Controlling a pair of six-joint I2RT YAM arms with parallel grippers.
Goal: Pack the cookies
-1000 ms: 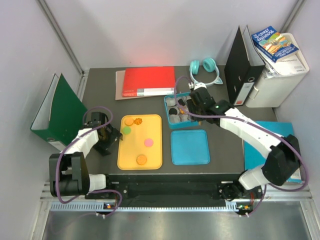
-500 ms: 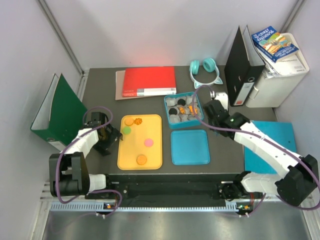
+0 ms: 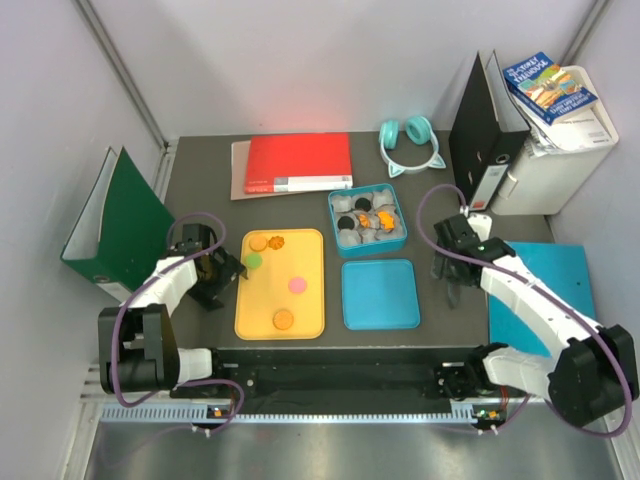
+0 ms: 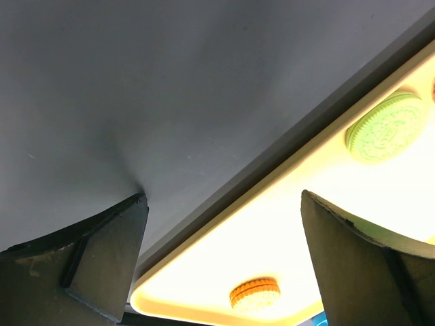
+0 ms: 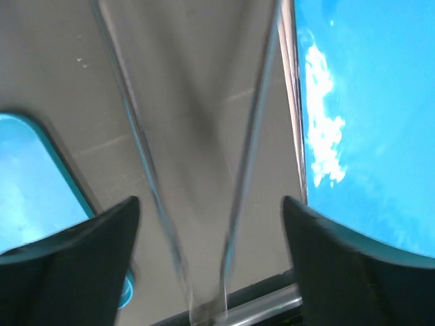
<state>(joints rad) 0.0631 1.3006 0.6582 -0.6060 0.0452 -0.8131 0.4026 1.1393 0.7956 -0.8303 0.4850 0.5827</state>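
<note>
Several cookies lie on the yellow tray: two orange ones, a green one, a pink one and another orange one. Black and orange cookies sit in paper cups in the teal box. My left gripper stands open at the tray's left edge. Its wrist view shows the green cookie and an orange cookie beyond the gripper. My right gripper hangs open and empty over a pair of tongs right of the box; its wrist view is blurred.
A blue lid lies between the tray and my right gripper. A blue folder lies at the right edge. At the back are a red book, teal headphones and a black binder. A green binder stands left.
My right gripper has left the teal box, swung right and toward the near edge, and opened wider. An orange cookie now shows in the box. The left arm has not moved.
</note>
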